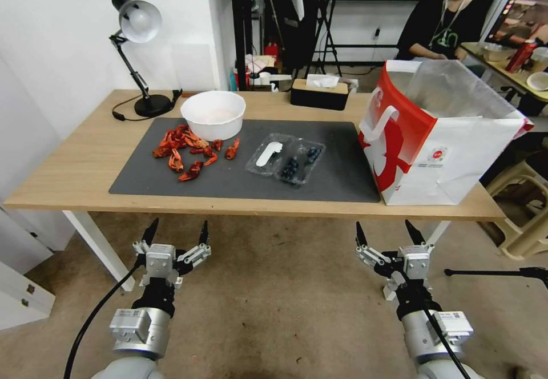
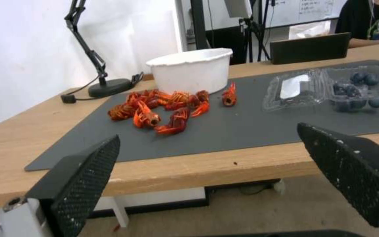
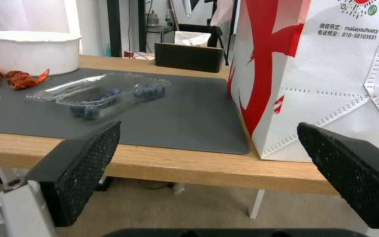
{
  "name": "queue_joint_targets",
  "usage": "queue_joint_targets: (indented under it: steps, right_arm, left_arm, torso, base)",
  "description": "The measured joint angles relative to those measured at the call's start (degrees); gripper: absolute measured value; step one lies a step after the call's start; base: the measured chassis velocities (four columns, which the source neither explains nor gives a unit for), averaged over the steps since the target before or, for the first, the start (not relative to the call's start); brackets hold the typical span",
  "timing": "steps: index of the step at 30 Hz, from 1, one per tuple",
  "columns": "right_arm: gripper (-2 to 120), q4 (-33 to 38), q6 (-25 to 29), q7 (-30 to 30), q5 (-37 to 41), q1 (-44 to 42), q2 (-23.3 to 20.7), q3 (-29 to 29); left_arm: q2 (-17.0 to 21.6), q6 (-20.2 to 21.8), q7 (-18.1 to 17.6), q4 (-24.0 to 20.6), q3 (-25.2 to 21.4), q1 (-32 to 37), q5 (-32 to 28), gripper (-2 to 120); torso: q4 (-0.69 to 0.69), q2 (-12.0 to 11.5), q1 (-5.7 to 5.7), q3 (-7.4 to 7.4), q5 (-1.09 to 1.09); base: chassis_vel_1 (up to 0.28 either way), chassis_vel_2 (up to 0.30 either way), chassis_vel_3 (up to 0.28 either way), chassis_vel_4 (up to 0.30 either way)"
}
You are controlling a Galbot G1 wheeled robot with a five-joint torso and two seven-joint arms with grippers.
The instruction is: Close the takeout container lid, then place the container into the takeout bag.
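The container [image 1: 285, 160] lies open and flat on the dark mat [image 1: 319, 182], about midway along the bench [image 1: 68, 179] and nearer its front edge than its back. Its two halves sit side by side: the lid [image 1: 268, 153], with a white label, is on the left, and the berry half with the dark blueberries is on the right, toward the bag [image 1: 439, 139]. The bag stands upright and open at the bench's right end, its base just beside the mat's right edge, apart from the container.

A white bowl [image 1: 213, 114] sits at the mat's back edge, left of the container, with red crayfish [image 1: 191, 152] scattered in front of it. A black lamp [image 1: 140, 53] stands at the back left corner and a tissue box [image 1: 319, 92] at the back edge.

The left gripper [image 1: 177, 232] is held above table height in front of the bench's front edge, left of centre, fingers spread wide and holding nothing. The right gripper [image 1: 387, 230] is held likewise toward the right, in front of the bag, fingers spread wide apart and empty.
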Motion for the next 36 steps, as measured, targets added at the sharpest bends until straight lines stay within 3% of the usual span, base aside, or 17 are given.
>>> queue_joint_targets:
  steps: [26,28,29,31,33,36]
  right_arm:
    - [100,0.1,-0.5,0.2,0.2,0.4,0.0,0.0]
    - [100,0.8,-3.3,1.6,2.0,2.3,0.4,0.0]
    - [100,1.9,-6.9,3.4,4.4,5.0,0.8,0.1]
    - [100,2.4,-9.0,4.5,5.7,6.4,1.1,0.1]
    - [100,3.5,-13.0,6.5,8.4,9.4,1.6,0.3]
    - [100,3.0,-12.8,6.4,10.7,10.5,1.0,-0.2]
  left_arm:
    - [-0.1,0.5,0.0,0.0,0.2,-0.4,-0.7,100]
    - [-0.9,3.7,-0.1,-0.4,1.8,-2.2,-4.1,100]
    - [-1.9,7.5,-0.3,-1.0,3.7,-4.5,-8.0,100]
    - [-2.5,9.3,-0.4,-1.3,4.8,-5.6,-10.1,100]
    - [-2.7,9.3,-0.5,-1.3,5.3,-6.1,-11.8,100]
    - [-2.6,8.1,-0.5,-1.1,5.3,-6.1,-12.2,100]
  torso:
    - [0.00,0.0,0.00,0.00,0.00]
    - [0.00,0.0,-0.01,0.00,0.00]
    - [0.00,0.0,0.00,0.00,0.00]
    - [-0.02,0.0,0.01,0.00,-0.01]
    - [0.01,0.0,0.01,0.01,0.02]
    - [0.00,0.0,0.00,0.01,0.01]
  base:
    - [0.000,0.000,0.000,0.000]
    - [0.000,0.000,0.000,0.000]
    - [0.000,0.000,0.000,0.000]
    - [0.000,0.000,0.000,0.000]
    - [0.000,0.000,0.000,0.000]
    - [0.000,0.000,0.000,0.000]
